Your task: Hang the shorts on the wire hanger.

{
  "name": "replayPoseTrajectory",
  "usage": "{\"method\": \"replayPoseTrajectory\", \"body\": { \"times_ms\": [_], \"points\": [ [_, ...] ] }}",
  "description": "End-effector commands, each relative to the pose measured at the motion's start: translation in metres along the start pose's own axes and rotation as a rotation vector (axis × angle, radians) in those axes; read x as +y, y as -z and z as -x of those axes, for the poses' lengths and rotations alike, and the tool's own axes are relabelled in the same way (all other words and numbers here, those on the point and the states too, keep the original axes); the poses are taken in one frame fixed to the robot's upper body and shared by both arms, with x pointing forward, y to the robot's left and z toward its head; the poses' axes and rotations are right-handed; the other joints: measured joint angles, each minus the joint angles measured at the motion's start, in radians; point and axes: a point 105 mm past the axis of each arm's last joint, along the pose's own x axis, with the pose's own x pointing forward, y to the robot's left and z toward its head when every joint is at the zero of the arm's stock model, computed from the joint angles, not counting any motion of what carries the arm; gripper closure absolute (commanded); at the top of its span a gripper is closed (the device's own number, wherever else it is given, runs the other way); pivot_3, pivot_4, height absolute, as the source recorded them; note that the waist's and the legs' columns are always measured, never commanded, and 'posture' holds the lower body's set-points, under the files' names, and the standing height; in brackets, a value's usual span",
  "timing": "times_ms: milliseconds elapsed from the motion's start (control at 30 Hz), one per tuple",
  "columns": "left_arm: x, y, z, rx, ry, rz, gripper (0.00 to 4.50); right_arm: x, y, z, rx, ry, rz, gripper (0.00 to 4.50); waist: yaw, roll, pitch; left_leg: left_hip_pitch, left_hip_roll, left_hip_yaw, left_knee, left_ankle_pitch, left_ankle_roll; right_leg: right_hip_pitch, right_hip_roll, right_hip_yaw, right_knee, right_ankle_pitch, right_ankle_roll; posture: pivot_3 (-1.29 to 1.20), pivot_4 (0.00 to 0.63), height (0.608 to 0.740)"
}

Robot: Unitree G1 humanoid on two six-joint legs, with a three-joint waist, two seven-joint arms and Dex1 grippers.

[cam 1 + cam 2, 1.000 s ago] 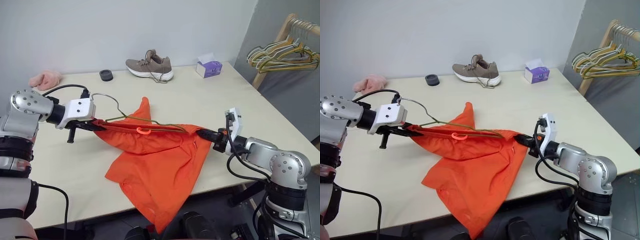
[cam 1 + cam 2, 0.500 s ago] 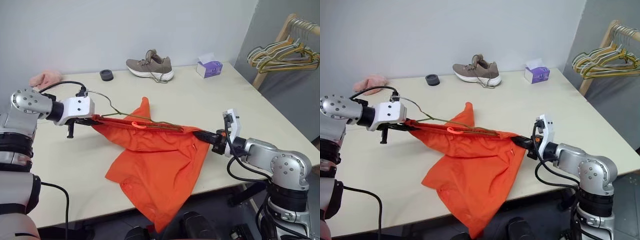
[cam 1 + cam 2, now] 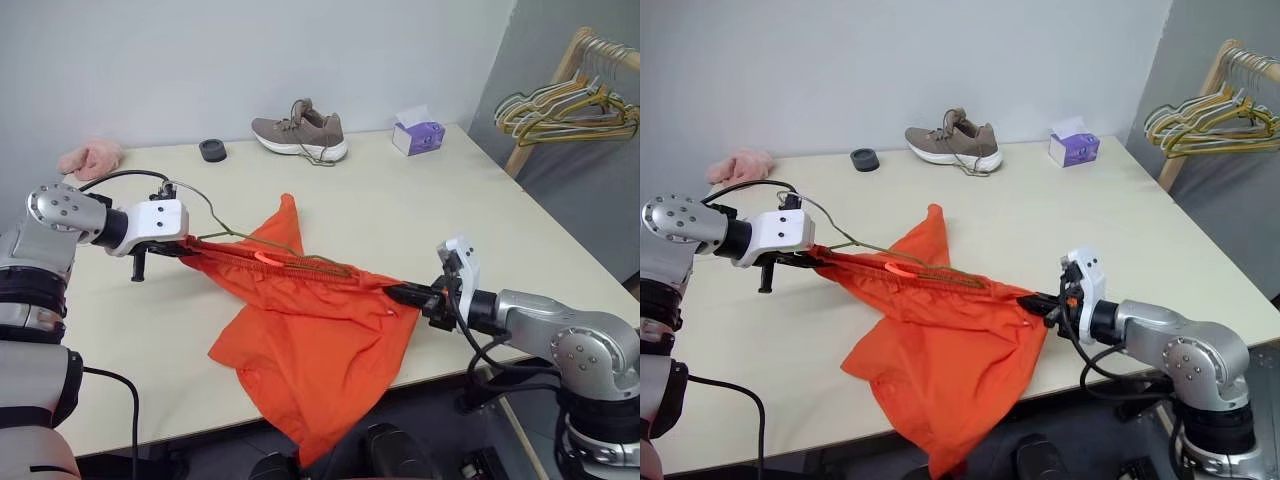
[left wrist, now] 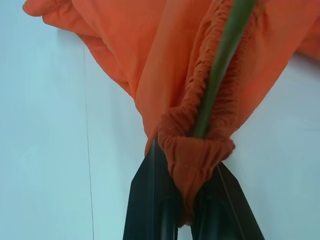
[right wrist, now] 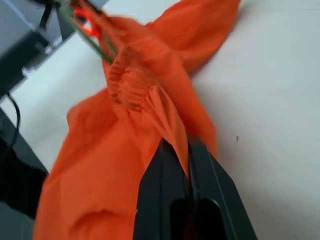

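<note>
Since a second ago, right gripper (image 3: pixel 405 293) drawn toward front table edge and slightly left, stretching bright orange thin fabric shorts (image 3: pixel 300 340) at centre frame. Risk: waistband slipping off thin olive-grey wire hanger (image 3: pixel 232 233) if pulled harder. Left gripper (image 3: pixel 187 245) at left, angled down. Both jaws pinched on waistband ends.

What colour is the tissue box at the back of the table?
Purple tissue box, clearest in the left eye view.
</note>
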Motion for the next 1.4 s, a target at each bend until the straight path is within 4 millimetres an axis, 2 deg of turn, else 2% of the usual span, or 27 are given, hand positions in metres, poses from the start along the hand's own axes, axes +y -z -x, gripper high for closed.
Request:
{"method": "replayPoseTrajectory", "body": {
  "times_ms": [33,167,300,367,533,700,867,1100,1333,1400],
  "points": [
    [0.0,0.033,0.026,0.126,-0.063,0.122,4.5,-0.021,0.0,0.016,0.014,0.131,0.124,4.49,0.0,0.0,0.0,0.0,0.0,0.0,0.0,0.0,0.0,0.0,0.0,0.0,0.0,0.0,0.0,-0.27,0.056,0.74],
    [-0.001,0.036,0.027,0.143,-0.06,0.118,4.5,-0.02,0.0,0.021,0.01,0.109,0.169,4.49,0.0,0.0,0.0,0.0,0.0,0.0,0.0,0.0,0.0,0.0,0.0,0.0,-0.001,0.0,0.0,-0.27,0.056,0.74],
    [-0.003,0.038,0.027,0.153,-0.052,0.107,4.5,-0.022,-0.008,0.026,-0.042,0.099,0.155,4.49,0.001,-0.001,0.0,0.0,0.0,0.001,0.0,0.0,0.0,0.0,0.0,0.0,-0.002,0.0,0.0,-0.27,0.054,0.74],
    [-0.004,0.039,0.028,0.166,-0.05,0.094,4.5,-0.019,-0.015,0.029,-0.078,0.07,0.138,4.49,0.001,-0.001,0.0,0.0,0.0,0.001,0.0,0.0,0.0,0.0,0.0,0.0,-0.002,0.0,0.0,-0.26,0.053,0.74],
    [-0.003,0.039,0.027,0.17,-0.058,0.077,4.5,-0.012,-0.018,0.031,-0.068,0.035,0.162,4.49,0.001,-0.001,0.0,0.0,0.0,0.001,0.0,0.0,0.0,0.0,0.0,0.0,-0.002,0.0,0.0,-0.27,0.053,0.74],
    [-0.005,0.028,0.016,0.128,-0.029,0.041,4.5,-0.007,-0.031,0.014,-0.088,0.043,0.195,4.49,0.0,-0.001,0.0,0.0,0.0,0.001,0.0,0.0,0.0,0.0,0.0,0.0,-0.001,0.0,0.0,-0.27,0.052,0.74],
    [-0.005,0.005,-0.003,0.051,-0.002,-0.016,4.5,-0.003,-0.042,-0.004,-0.059,0.059,0.284,4.49,0.0,-0.001,0.0,0.0,0.0,0.001,0.0,0.0,0.0,0.0,-0.001,0.001,-0.001,0.0,0.0,-0.27,0.049,0.74],
    [-0.01,-0.023,-0.028,-0.026,0.02,-0.067,4.5,0.015,-0.049,-0.028,-0.028,0.005,0.383,4.49,-0.001,-0.001,0.0,0.0,0.0,0.001,0.0,0.0,0.0,0.0,-0.002,0.001,-0.001,0.0,0.0,-0.28,0.045,0.74],
    [-0.012,-0.032,-0.041,-0.058,0.005,-0.064,4.5,0.023,-0.047,-0.033,0.005,-0.029,0.426,4.49,-0.002,-0.001,0.0,0.0,0.0,0.0,0.0,0.0,0.0,0.0,-0.002,0.0,-0.001,0.003,-0.005,-0.29,0.043,0.74],
    [-0.015,-0.034,-0.043,-0.069,0.011,-0.063,4.5,0.016,-0.043,-0.025,0.038,0.01,0.47,4.08,-0.001,-0.001,0.0,0.0,0.0,0.0,0.0,0.0,0.0,0.0,-0.002,0.0,-0.001,0.003,-0.005,-0.29,0.044,0.74]
  ]
}}
